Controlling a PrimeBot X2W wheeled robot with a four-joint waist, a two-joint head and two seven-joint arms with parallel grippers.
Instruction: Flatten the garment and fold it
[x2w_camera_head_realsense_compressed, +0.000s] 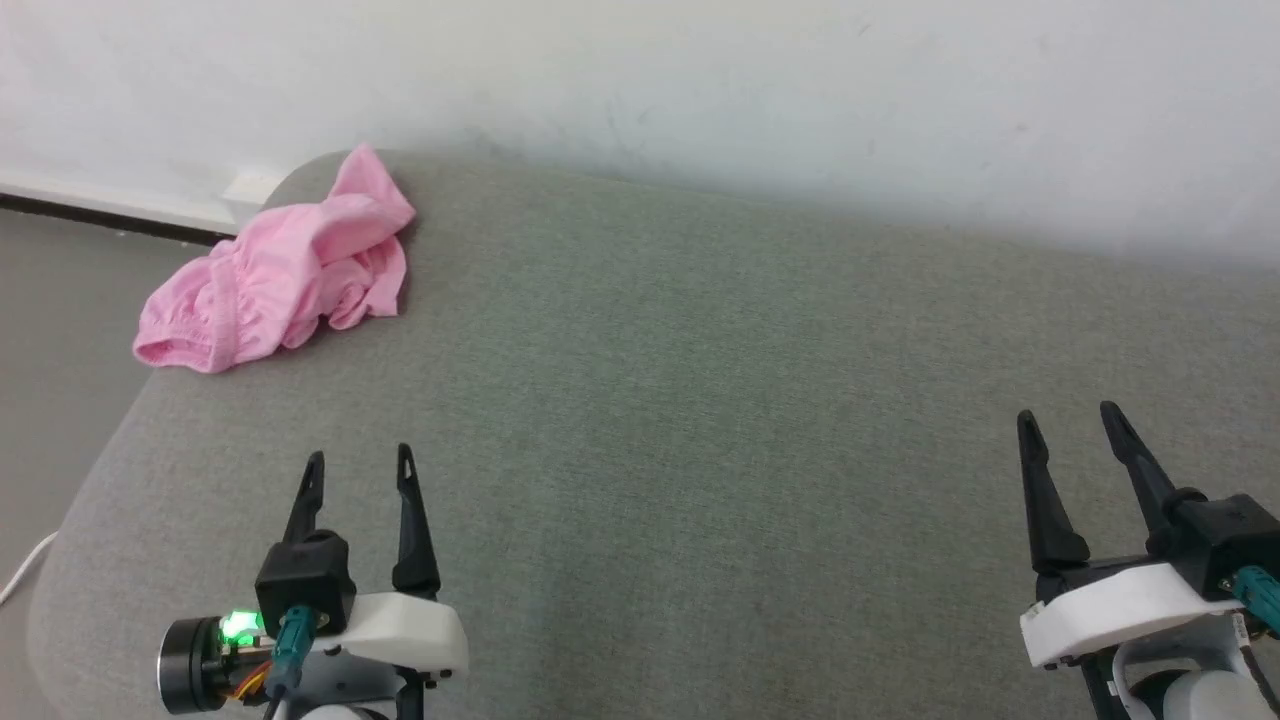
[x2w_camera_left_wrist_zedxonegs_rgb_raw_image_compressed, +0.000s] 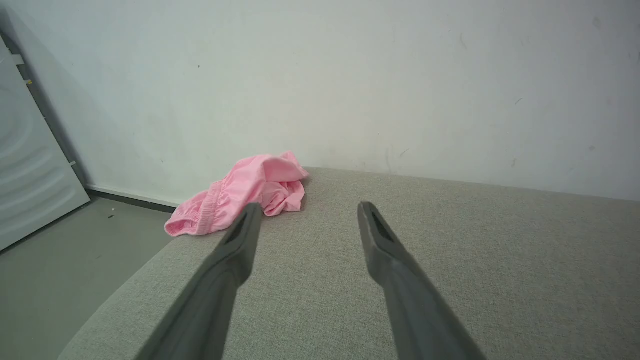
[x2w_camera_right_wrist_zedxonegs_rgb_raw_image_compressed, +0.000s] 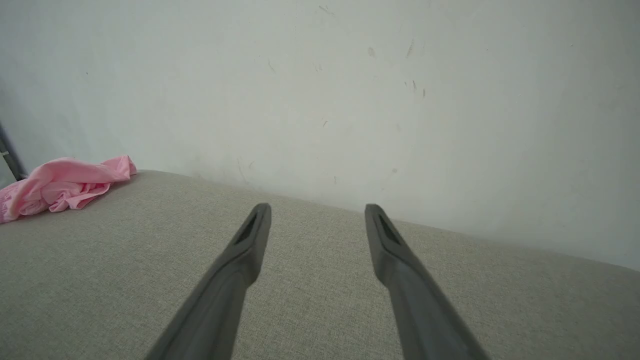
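Note:
The garment (x2w_camera_head_realsense_compressed: 280, 268) is a crumpled heap of light pink shorts at the far left corner of the grey cushioned surface (x2w_camera_head_realsense_compressed: 700, 400), its gathered waistband hanging near the left edge. My left gripper (x2w_camera_head_realsense_compressed: 360, 462) stands open at the near left, well short of the heap, with nothing between its fingers. In the left wrist view the garment (x2w_camera_left_wrist_zedxonegs_rgb_raw_image_compressed: 240, 195) lies ahead and left of the left gripper (x2w_camera_left_wrist_zedxonegs_rgb_raw_image_compressed: 310, 207). My right gripper (x2w_camera_head_realsense_compressed: 1070, 420) is open at the near right, far from the shorts. The right wrist view has the garment (x2w_camera_right_wrist_zedxonegs_rgb_raw_image_compressed: 60, 186) at its left edge and the right gripper (x2w_camera_right_wrist_zedxonegs_rgb_raw_image_compressed: 317, 209) over bare fabric.
A white wall (x2w_camera_head_realsense_compressed: 800, 90) runs close behind the cushioned surface. Grey floor (x2w_camera_head_realsense_compressed: 50, 330) drops away past the rounded left edge, with a dark baseboard (x2w_camera_head_realsense_compressed: 100, 222) and a white cable (x2w_camera_head_realsense_compressed: 25, 575). A pale panel (x2w_camera_left_wrist_zedxonegs_rgb_raw_image_compressed: 30, 170) leans at the left.

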